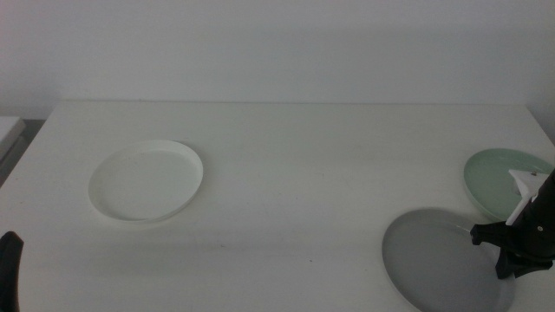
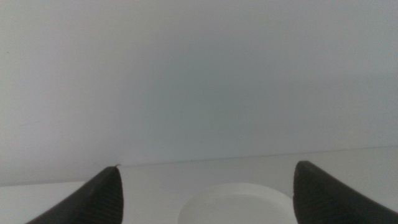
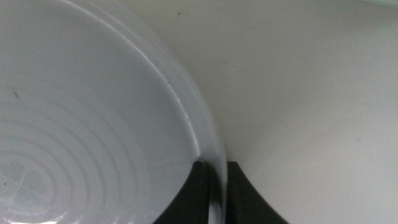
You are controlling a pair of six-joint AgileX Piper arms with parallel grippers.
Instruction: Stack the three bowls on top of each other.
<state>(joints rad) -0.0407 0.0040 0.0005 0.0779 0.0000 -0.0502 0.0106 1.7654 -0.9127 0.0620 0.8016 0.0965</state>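
The white bowl [image 1: 146,181] lies on the table's left half, and its far part shows in the left wrist view [image 2: 239,205]. At the right front sits the grey bowl [image 1: 442,260], with the pale mint green bowl [image 1: 503,180] just behind it at the right edge. My right gripper [image 1: 510,251] is shut on the grey bowl's right rim; in its wrist view the two jaws pinch the rim [image 3: 214,186], one inside and one outside. My left gripper [image 2: 208,199] is open and waits at the table's front left corner [image 1: 9,260].
The white table [image 1: 303,156] reaches back to a plain pale wall. A pale object [image 1: 9,130] shows at the far left edge beside the table.
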